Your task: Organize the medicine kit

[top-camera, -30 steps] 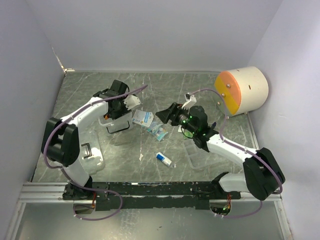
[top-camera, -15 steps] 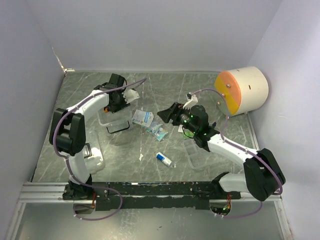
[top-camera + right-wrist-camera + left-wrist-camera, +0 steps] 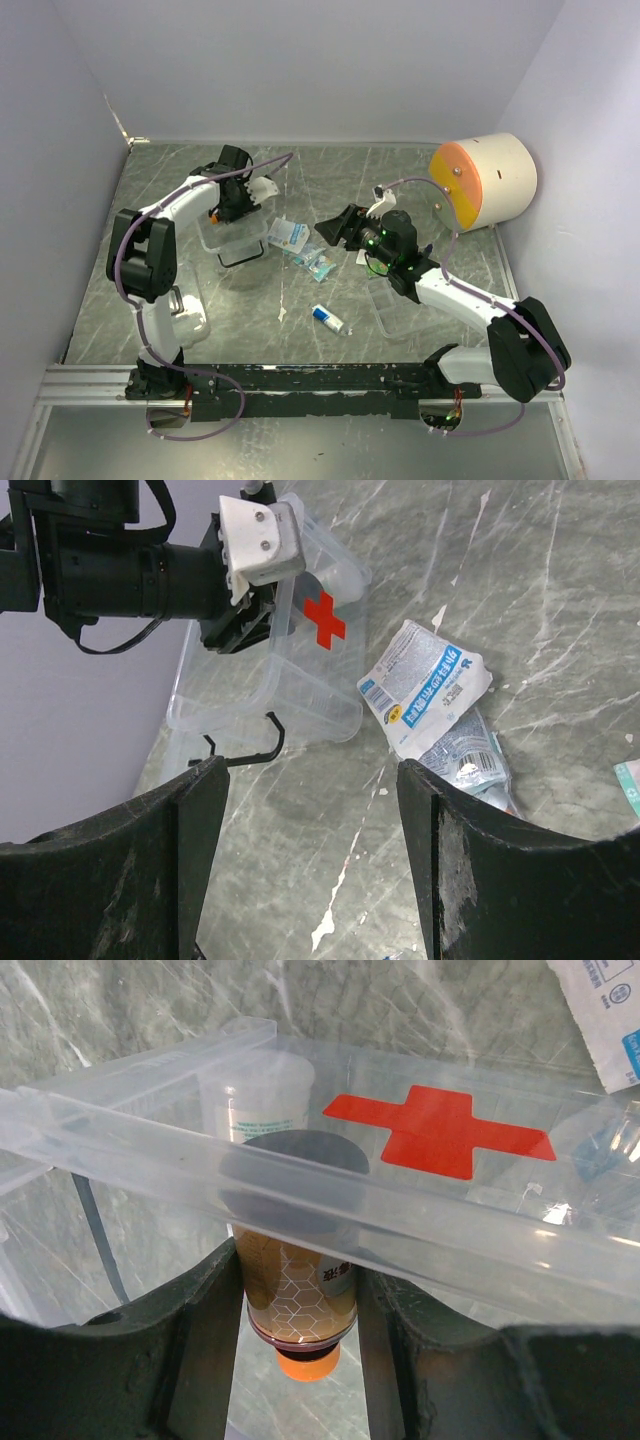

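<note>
The medicine kit's clear box, marked with a red cross, stands open at the left of the table, its black wire latch hanging down at its front. My left gripper is over the box's far side, shut on an amber bottle with an orange cap; the bottle sits just behind the box's rim. A white bottle stands inside the box. My right gripper hovers open and holds nothing above the table's middle. Its wrist view shows the box and the left gripper.
Two blue-and-white packets lie between the grippers. A small white and blue tube lies nearer the front. The clear lid lies by the left arm's base, a clear tray insert under the right arm. A cream-and-orange cylinder stands at the right wall.
The left arm has swung its elbow inward and carried the gripper with the bottle a little farther back over the box. The right arm has not moved.
</note>
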Robot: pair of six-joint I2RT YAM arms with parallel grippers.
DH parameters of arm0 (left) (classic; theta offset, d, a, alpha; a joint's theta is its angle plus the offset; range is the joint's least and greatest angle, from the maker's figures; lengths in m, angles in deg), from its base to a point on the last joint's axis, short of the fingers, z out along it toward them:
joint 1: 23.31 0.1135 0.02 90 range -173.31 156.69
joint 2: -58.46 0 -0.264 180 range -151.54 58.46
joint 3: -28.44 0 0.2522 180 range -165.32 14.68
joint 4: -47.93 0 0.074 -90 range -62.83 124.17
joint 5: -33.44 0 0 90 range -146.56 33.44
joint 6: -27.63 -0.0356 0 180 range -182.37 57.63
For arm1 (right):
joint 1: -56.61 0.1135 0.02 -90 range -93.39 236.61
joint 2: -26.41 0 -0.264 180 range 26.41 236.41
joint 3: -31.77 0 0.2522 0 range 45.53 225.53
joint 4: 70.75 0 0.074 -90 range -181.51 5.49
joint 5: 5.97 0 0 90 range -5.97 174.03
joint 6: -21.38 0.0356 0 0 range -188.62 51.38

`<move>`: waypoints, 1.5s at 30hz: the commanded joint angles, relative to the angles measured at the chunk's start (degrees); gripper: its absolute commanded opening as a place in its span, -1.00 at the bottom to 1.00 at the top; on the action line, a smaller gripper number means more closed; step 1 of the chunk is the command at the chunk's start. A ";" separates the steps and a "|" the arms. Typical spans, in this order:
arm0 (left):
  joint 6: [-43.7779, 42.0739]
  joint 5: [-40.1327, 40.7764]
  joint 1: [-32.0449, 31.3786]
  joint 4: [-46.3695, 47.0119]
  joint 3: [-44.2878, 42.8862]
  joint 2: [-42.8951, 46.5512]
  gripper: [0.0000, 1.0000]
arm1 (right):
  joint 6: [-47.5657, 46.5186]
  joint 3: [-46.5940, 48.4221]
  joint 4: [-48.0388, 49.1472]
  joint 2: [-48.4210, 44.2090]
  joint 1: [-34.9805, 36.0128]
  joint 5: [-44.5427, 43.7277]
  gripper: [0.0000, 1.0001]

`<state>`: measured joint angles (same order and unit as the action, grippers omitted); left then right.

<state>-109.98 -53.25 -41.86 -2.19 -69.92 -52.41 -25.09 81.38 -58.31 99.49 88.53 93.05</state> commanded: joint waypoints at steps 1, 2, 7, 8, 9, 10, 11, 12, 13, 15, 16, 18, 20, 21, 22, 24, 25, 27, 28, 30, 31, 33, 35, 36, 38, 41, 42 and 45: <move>-0.62 -0.65 0.00 3.58 0.14 -1.09 0.09 | -0.68 0.17 0.96 -1.14 -0.37 0.61 0.36; -0.52 -0.30 0.00 4.21 0.49 -1.15 0.12 | -0.74 0.13 1.08 -1.18 -0.37 0.65 0.36; 0.71 -0.10 0.00 6.67 2.13 -0.96 0.32 | -0.85 0.00 1.05 -1.23 -0.37 0.27 0.36; 0.85 0.15 0.00 7.04 2.54 -1.01 0.35 | -0.76 0.00 1.06 -1.24 -0.36 0.25 0.36; 1.05 0.43 0.00 7.30 2.85 -1.08 0.37 | -0.81 -0.07 1.05 -1.25 -0.37 0.24 0.36; 1.34 0.63 0.04 7.60 3.12 -1.29 0.39 | -0.74 -0.15 1.03 -1.31 -0.33 0.15 0.36; 1.52 0.74 0.04 7.84 3.43 -1.42 0.39 | -0.73 -0.24 1.03 -1.42 -0.36 0.01 0.36; 1.62 0.84 0.12 8.18 3.75 -1.44 0.38 | -0.73 -0.26 0.96 -1.47 -0.37 -0.08 0.36; 1.83 1.13 0.05 8.58 4.08 -1.45 0.38 | -0.79 -0.27 0.89 -1.51 -0.37 -0.16 0.36; 2.41 1.49 0.07 8.93 4.12 -1.49 0.37 | -0.80 -0.34 0.64 -1.61 -0.37 -0.31 0.36; 2.62 1.23 0.09 8.77 3.97 -1.40 0.38 | -0.81 -0.35 0.54 -1.59 -0.38 -0.39 0.36; 2.95 0.40 0.07 8.74 4.04 -0.63 0.42 | -0.73 -0.34 0.52 -1.60 -0.37 -0.38 0.36; 3.25 0.00 0.09 9.24 4.30 0.18 0.44 | -0.70 -0.35 0.60 -1.62 -0.33 -0.39 0.36; 3.23 0.05 0.09 9.29 4.35 0.41 0.45 | -0.64 -0.35 0.69 -1.56 -0.36 -0.40 0.36; 3.30 0.11 0.07 9.22 4.35 0.66 0.46 | -0.64 -0.35 0.70 -1.49 -0.37 -0.40 0.36; 3.53 0.40 0.09 9.28 4.27 0.95 0.48 | -0.54 -0.43 0.77 -1.61 -0.37 -0.35 0.36; 3.59 0.45 0.09 9.27 4.27 1.12 0.48 | -0.55 -0.50 0.78 -1.62 -0.36 -0.40 0.36; 3.80 0.28 0.09 9.48 4.31 1.54 0.46 | -0.46 -0.57 0.77 -1.73 -0.35 -0.49 0.36; 3.96 0.29 0.09 9.80 4.39 1.86 0.44 | -0.45 -0.61 0.71 -1.71 -0.37 -0.49 0.36; 4.51 0.45 0.09 10.75 4.67 2.35 0.33 | -0.37 -0.63 0.63 -1.78 -0.37 -0.49 0.36; 4.81 0.44 0.15 11.31 4.91 2.55 0.26 | -0.37 -0.61 0.61 -1.83 -0.37 -0.55 0.36; 5.51 0.02 0.18 12.41 5.11 2.54 0.12 | -0.20 -0.70 0.61 -1.89 -0.37 -0.71 0.36; 6.49 -0.98 0.18 12.83 4.97 2.27 0.02 | -0.12 -0.92 0.68 -1.87 -0.37 -0.86 0.36; 6.91 -1.71 0.18 12.95 4.99 2.10 -0.02 | -0.03 -0.97 0.67 -1.86 -0.37 -0.92 0.36; 7.70 -2.86 0.18 13.69 5.20 1.83 -0.05 | 0.11 -1.06 0.64 -1.96 -0.37 -1.10 0.36; 9.01 -3.26 0.18 15.40 5.94 1.84 -0.10 | -0.06 -1.14 0.31 -2.27 -0.37 -1.20 0.37; 9.22 -3.10 0.18 15.96 6.13 1.80 -0.11 | -0.10 -1.15 0.21 -2.23 -0.37 -1.33 0.36; 10.30 -2.47 0.18 17.28 6.45 1.97 -0.10 | -0.19 -1.20 0.11 -2.41 -0.37 -1.48 0.36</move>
<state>-101.87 -54.43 -41.84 9.94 -64.20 -52.21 -25.07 80.64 -58.68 98.53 88.53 92.30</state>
